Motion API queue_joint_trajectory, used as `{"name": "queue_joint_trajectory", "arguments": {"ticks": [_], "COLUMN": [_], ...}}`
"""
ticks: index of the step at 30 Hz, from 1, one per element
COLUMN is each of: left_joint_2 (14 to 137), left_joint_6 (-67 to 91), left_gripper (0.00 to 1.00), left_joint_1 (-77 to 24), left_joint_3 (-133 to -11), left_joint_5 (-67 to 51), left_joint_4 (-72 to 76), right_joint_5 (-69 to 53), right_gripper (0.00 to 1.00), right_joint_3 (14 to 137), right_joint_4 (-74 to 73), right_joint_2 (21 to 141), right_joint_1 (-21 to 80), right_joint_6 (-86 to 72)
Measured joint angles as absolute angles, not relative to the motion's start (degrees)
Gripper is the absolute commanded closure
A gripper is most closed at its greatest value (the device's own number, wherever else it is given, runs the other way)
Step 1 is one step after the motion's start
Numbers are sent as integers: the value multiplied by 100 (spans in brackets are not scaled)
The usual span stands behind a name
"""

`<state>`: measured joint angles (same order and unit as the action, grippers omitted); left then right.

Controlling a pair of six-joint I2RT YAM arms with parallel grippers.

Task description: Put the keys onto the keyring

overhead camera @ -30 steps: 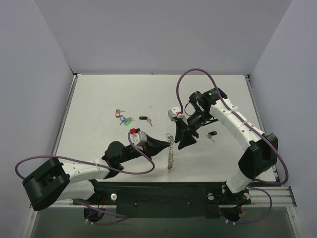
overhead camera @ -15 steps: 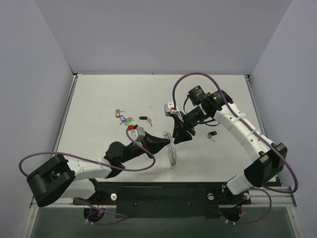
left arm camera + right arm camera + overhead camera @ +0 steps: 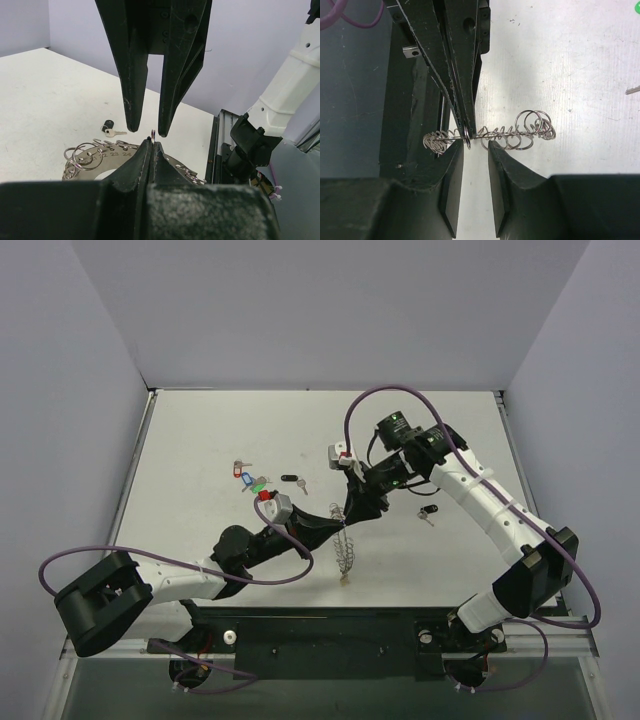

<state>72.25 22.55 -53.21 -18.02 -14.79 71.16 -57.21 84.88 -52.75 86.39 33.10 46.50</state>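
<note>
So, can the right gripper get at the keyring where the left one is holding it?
Probably yes. The left gripper is shut on the keyring, holding it on edge, and the right gripper has its open jaws either side of the wire. The left fingertips sit very close, though.

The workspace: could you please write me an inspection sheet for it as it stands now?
Surface: white table, no spills seen.
Job's things: keyring stands on edge, no key seen on it; keys lie loose on the table, blue and green tags clustered, two black-tagged ones apart.
Clutter: nothing seen.
Grippers: left gripper shut on the keyring; right gripper jaws apart, straddling its wire.
Cables: purple cables loop off both arms.
Surroundings: plain grey walls on three sides.
</note>
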Motion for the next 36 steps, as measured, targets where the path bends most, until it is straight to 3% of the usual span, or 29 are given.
{"name": "queue_joint_trajectory", "arguments": {"ticks": [8, 17, 21, 23, 29, 31, 33, 36], "left_joint_2": [7225, 7225, 7225, 7225, 7223, 7223, 7218, 7061], "left_joint_6": [2318, 2338, 2344, 2351, 2375, 2392, 2434, 2502], "left_gripper": [100, 100, 100, 100, 100, 84, 55, 41], "left_joint_1": [-5321, -5321, -5321, -5321, -5323, -5321, -5321, -5319], "left_joint_3": [-1802, -1802, -1802, -1802, -1800, -1800, -1800, -1793], "left_joint_5": [-1433, -1372, -1365, -1367, -1365, -1356, -1337, -1271], "left_joint_4": [7118, 7118, 7120, 7118, 7120, 7118, 7111, 7089], "right_joint_5": [-5723, -5734, -5754, -5758, -5758, -5730, -5677, -5393], "right_gripper": [79, 94, 94, 100, 100, 100, 100, 100], "right_joint_3": [8256, 8206, 8206, 8206, 8206, 8206, 8211, 8270], "right_joint_4": [-5203, -5203, -5201, -5201, -5203, -5201, -5201, -5271], "right_joint_2": [8639, 8639, 8639, 8639, 8639, 8639, 8639, 8641], "right_joint_1": [3312, 3321, 3363, 3380, 3380, 3382, 3385, 3387], "right_joint_6": [4654, 4700, 4724, 4735, 4737, 4692, 4571, 4427]}}
